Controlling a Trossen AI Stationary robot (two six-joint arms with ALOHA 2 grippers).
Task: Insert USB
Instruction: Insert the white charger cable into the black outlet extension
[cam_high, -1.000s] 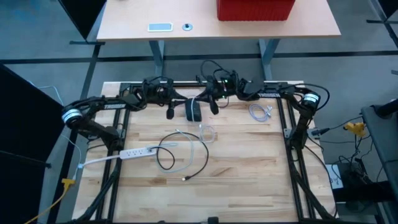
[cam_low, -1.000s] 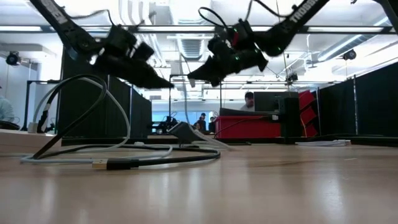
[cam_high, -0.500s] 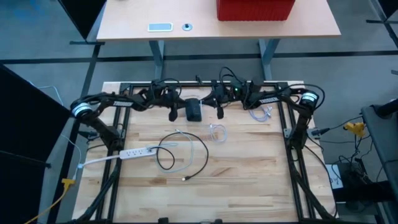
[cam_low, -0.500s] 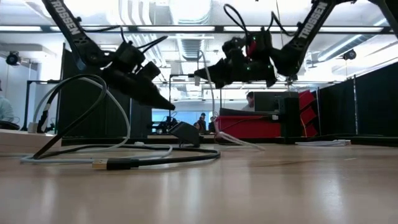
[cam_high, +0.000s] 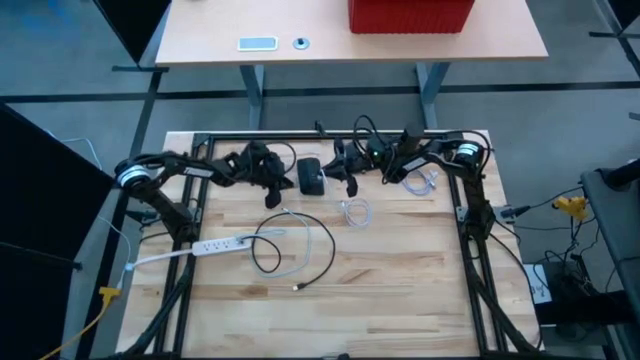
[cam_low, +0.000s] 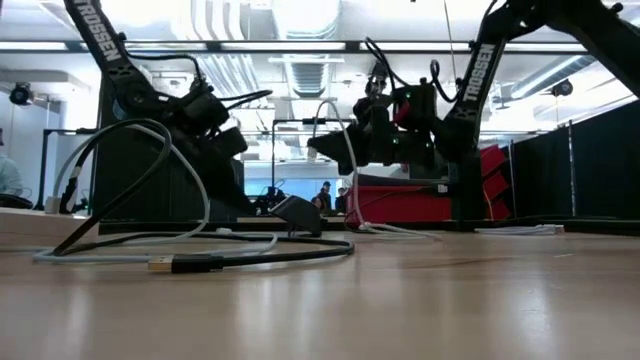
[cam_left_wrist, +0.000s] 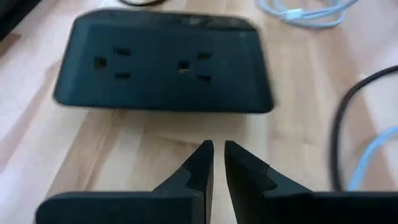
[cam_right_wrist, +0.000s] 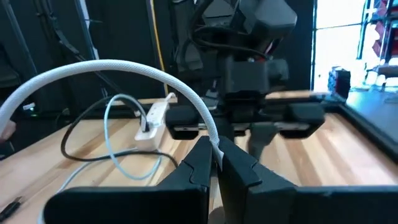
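Your right gripper (cam_right_wrist: 214, 163), pinching the white cable (cam_right_wrist: 124, 68), has lowered it a little. Your left gripper (cam_left_wrist: 217, 163), nearly pressed together and empty, now hangs at the black power block (cam_left_wrist: 163, 62). Insertion looks near.

The right gripper (cam_high: 351, 187) lowered the white cable (cam_high: 354, 211) a little; the left gripper (cam_high: 272, 197) dropped toward the table (cam_high: 400, 270).

High view: I look down at a slant on the whole desk (cam_high: 400, 270).
Low view: level with the desktop, facing the room.
Wrist views: close behind each pincer.
Shared: the black power block (cam_high: 311, 176) (cam_left_wrist: 163, 62).
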